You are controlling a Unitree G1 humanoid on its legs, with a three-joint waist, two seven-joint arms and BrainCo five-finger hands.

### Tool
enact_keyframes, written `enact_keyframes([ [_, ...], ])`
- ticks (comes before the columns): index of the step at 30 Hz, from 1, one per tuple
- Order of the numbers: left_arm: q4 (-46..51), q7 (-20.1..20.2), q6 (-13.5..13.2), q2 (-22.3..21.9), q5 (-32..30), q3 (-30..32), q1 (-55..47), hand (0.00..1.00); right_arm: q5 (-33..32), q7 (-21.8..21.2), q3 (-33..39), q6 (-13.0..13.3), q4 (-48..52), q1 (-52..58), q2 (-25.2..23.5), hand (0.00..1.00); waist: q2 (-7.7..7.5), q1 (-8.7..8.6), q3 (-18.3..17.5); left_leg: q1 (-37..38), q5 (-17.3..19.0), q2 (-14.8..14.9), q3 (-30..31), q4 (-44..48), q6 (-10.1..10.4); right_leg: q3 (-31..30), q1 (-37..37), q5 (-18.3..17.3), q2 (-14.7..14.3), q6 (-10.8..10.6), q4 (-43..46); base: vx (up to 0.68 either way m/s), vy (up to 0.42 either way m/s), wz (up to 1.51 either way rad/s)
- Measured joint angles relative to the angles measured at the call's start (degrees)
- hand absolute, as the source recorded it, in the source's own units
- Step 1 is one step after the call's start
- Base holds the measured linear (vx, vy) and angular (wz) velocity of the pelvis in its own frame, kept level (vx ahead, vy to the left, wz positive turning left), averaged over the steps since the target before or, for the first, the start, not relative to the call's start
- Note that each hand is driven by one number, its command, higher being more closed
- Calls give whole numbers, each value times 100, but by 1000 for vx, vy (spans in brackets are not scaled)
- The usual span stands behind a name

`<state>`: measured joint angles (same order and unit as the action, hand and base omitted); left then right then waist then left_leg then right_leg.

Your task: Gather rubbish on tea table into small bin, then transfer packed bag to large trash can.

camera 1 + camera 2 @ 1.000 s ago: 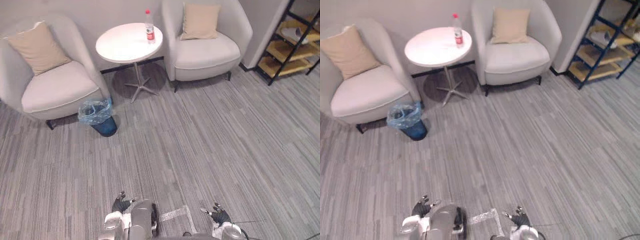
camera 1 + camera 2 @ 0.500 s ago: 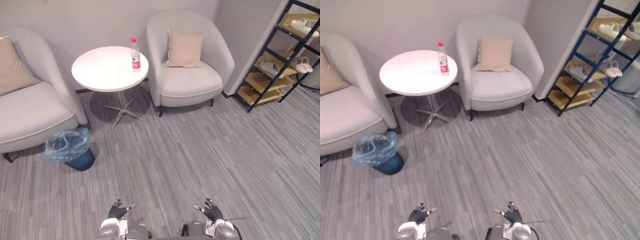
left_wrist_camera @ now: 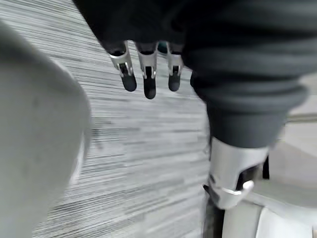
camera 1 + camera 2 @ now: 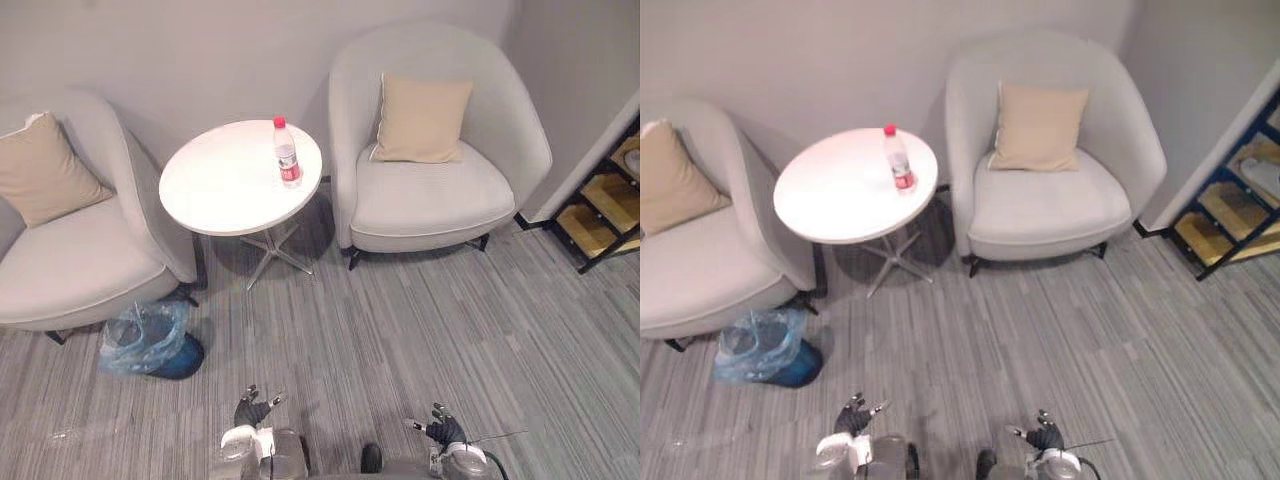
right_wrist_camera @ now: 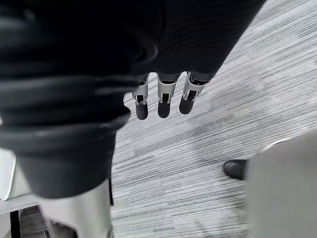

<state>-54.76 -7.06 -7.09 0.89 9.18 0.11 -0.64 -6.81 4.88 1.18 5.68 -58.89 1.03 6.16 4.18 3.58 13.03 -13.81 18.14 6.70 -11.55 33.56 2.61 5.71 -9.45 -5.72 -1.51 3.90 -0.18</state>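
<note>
A clear plastic bottle [image 4: 287,152] with a red cap and red label stands upright near the right rim of the round white tea table [image 4: 225,190]. A small dark bin [image 4: 150,340] lined with a pale blue bag sits on the floor left of the table, beside the left armchair. My left hand [image 4: 251,410] and right hand [image 4: 443,430] hang low at the bottom of the view, far from the table, fingers relaxed and holding nothing. The wrist views show the left hand's fingers [image 3: 148,79] and the right hand's fingers [image 5: 162,101] straight above the striped carpet.
Two pale armchairs with beige cushions flank the table, one on the left [image 4: 70,250] and one on the right [image 4: 430,170]. A dark-framed shelf rack [image 4: 605,210] stands at the far right. Grey striped carpet [image 4: 400,330] lies between me and the table.
The whole picture has shifted, so the camera moved: table and right armchair now sit nearer and more central, the shelf rack mostly out at the right. Both hands stay low and open.
</note>
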Motion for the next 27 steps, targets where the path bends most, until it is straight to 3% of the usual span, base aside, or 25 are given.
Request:
enact_keyframes([
  [1, 1, 3, 0, 8, -1, -16, 4, 0, 0, 7, 0, 0, -2, 3, -6, 0, -8, 0, 4, -30, -118, -45, -51, -285, -9, 12, -59, -25, 29, -25, -41, 413, 76, 4],
  [3, -3, -3, -9, 25, -2, -121, 7, 0, -1, 32, -7, 2, -54, 6, 4, 0, 9, 17, -5, -92, -716, -173, -196, -1260, -99, 11, -272, -168, 63, -177, -129, 319, 106, -2],
  [4, -6, 0, -12, 46, -1, -127, 7, 0, -1, 40, -50, 1, -73, 14, 2, 0, 7, 66, -11, -100, -1223, -190, -155, -1320, -313, -9, -372, -312, 56, -294, -114, 389, 178, -10],
  [5, -42, 8, -9, 97, 0, -121, 34, 0, -2, 44, -154, -1, -97, 14, -75, 0, -153, 112, -64, -90, -1205, -302, -189, -1157, -484, -35, -430, -532, 182, -401, 18, 411, 175, -10],
  [6, -56, 15, -5, 143, 0, -119, 34, 0, 4, 35, -173, 1, -98, 18, -120, 0, -176, 117, -132, -89, -1039, -354, -208, -1123, -503, -43, -384, -659, 243, -444, 188, 529, 162, -4],
  [8, -222, 70, 18, 207, 4, -119, 101, 0, 12, -9, -184, 2, -93, 7, -136, 0, -261, 144, -150, 215, -699, -424, -210, -1147, -579, -152, 268, -887, 352, -707, 2050, 422, 132, -3],
  [9, -239, 74, 20, 228, 3, -127, 103, 0, 12, -13, -184, 5, -88, 7, -139, 0, -286, 142, -152, 318, -654, -443, -215, -1175, -582, -195, 451, -878, 380, -744, 2537, 313, 149, 0],
  [10, -285, 84, 27, 299, 10, -128, 109, 0, 13, -24, -184, 9, -69, 7, -133, 0, -377, 138, -139, 588, -537, -542, -195, -1271, -583, -302, 870, -786, 486, -991, 3661, 400, 147, 19],
  [11, -364, 88, 61, 395, 11, -140, 108, 0, 15, -43, -175, 17, -56, 19, -165, 0, -460, 102, -138, 926, -383, -692, -139, -1354, -591, -349, 1232, -783, 607, -1065, 4752, 510, 136, 32],
  [13, -460, 83, 127, 468, 13, -176, 40, 0, 18, -105, -171, 28, -48, 23, -163, 0, -528, 4, -130, 1579, -252, -799, -7, -1556, -641, -52, 1496, -1065, 765, -848, 5237, 463, 63, 59],
  [15, -460, 83, 129, 458, 13, -161, 29, 0, 65, -148, -159, 41, -24, -2, -144, 0, -500, -56, -142, 1880, -220, -797, 154, -1829, -650, 174, 1804, -1190, 717, -719, 4770, 408, 22, 53],
  [17, -456, 76, 139, 383, 11, -92, -1, 0, 94, -164, -84, 34, 66, -5, -52, 0, -350, -90, -76, 2204, -194, -618, 408, -2075, -597, 81, 2194, -1104, 229, -607, 3371, 591, -13, 48],
  [19, -443, 80, 141, 359, 10, -85, -57, 0, 114, -162, -68, 32, 119, 2, -55, 0, -296, -130, -81, 2292, -147, -538, 548, -2068, -503, -174, 2136, -625, -71, -504, 2325, 386, -39, 45],
  [20, -441, 99, 140, 396, 5, -3, -88, 0, 110, -161, -21, 18, 116, 71, -122, 0, -409, -137, -132, 2408, -21, -643, 744, -2044, -315, -324, 2027, 419, -132, -202, 1371, 504, -106, 51],
  [21, -538, 109, 159, 261, 2, 149, -64, 0, 115, -171, 109, 1, 137, 71, -81, 0, -244, -130, -140, 2549, 113, -497, 904, -2002, -235, -200, 1913, 655, -190, -46, 1454, 504, -106, 56],
  [24, -432, 149, 131, -57, -21, 355, -34, 0, 115, -139, 323, -60, 128, 123, -31, 0, -2, -148, -243, 2247, -74, -341, 1055, -1322, -19, 137, 1472, 498, -177, 45, 929, 488, -126, 69],
  [25, -416, 167, 133, -73, -21, 397, -17, 0, 115, -137, 322, -66, 131, 123, -28, 0, 8, -137, -238, 2149, -109, -343, 1028, -1075, 42, 165, 1378, 493, -177, 52, 849, 340, -95, 59],
  [26, -303, 231, 135, -85, -26, 504, -10, 0, 114, -134, 312, -105, 154, 137, -47, 0, -40, -116, -203, 1779, -275, -245, 842, -188, 243, 188, 1063, 439, -120, 89, 626, 272, -53, 47],
  [27, -265, 234, 128, -98, -42, 510, -11, 0, 112, -129, 317, -120, 162, 159, -62, 0, -58, -94, -185, 1558, -129, -27, 498, 468, 149, 296, 761, 380, -96, 147, 497, 263, -37, 43],
])
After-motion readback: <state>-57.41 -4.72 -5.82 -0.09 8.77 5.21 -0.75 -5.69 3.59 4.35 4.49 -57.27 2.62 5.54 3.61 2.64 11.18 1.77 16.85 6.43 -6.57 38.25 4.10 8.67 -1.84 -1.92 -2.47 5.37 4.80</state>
